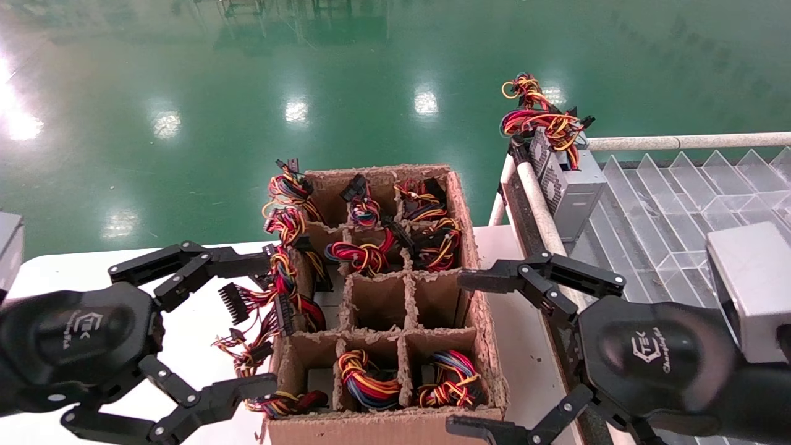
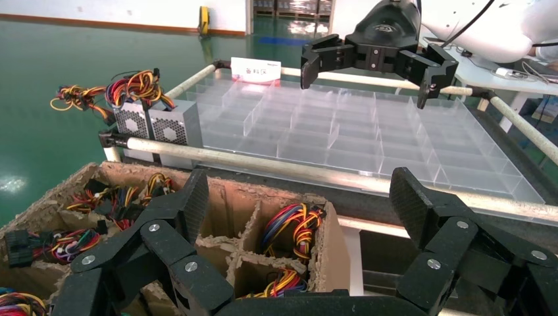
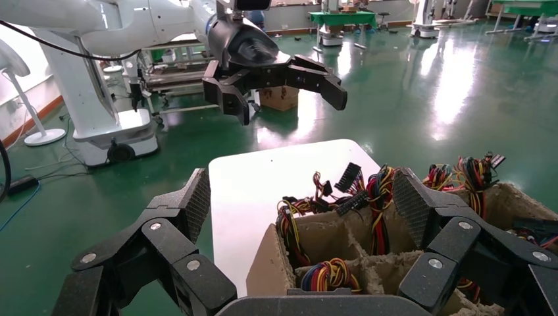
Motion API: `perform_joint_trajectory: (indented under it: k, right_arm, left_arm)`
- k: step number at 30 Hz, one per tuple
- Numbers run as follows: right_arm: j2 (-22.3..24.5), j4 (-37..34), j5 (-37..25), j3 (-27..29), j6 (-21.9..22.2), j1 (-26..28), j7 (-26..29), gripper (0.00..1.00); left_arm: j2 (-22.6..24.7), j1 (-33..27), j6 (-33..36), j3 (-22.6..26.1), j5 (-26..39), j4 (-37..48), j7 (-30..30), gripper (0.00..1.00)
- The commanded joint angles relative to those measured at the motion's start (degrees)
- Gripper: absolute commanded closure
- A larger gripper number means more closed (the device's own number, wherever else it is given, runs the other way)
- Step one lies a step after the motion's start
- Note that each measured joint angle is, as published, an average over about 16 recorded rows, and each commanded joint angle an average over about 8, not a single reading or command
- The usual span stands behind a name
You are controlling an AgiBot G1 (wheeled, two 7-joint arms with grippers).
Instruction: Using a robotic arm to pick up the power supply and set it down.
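Note:
The power supply (image 1: 571, 185), a grey box with a perforated face and a thick red-yellow wire loop, stands on the far left corner of the clear tray (image 1: 667, 204). The left wrist view shows this power supply (image 2: 174, 125) beside a like grey box (image 2: 133, 122) with an orange-yellow tuft. More wire bundles fill cells of the cardboard carton (image 1: 488, 346). My left gripper (image 1: 269, 321) hangs open at the carton's left side, my right gripper (image 1: 460, 353) open at its right side. Neither holds anything. Each wrist view looks past its own open gripper (image 2: 303, 197) (image 3: 303, 197) at the carton.
The carton stands on a white table (image 1: 185, 321). A metal rail (image 1: 680, 142) frames the divided tray on the right. Loose black connectors and wires (image 1: 247, 303) spill over the carton's left wall near my left fingers. Green floor lies beyond.

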Motion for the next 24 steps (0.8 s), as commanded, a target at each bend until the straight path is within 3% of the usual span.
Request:
perform_joint_trajectory:
  k: [1, 24]
  right_arm:
    - [-0.02, -0.1, -0.07, -0.01, 0.01, 0.08, -0.03, 0.0]
    - [-0.1, -0.43, -0.29, -0.1, 0.1, 0.34, -0.15, 0.0]
  left_arm:
    - [0.0, 0.0, 0.0, 0.0, 0.0, 0.0, 0.0, 0.0]
    - [0.0, 0.0, 0.0, 0.0, 0.0, 0.0, 0.0, 0.0]
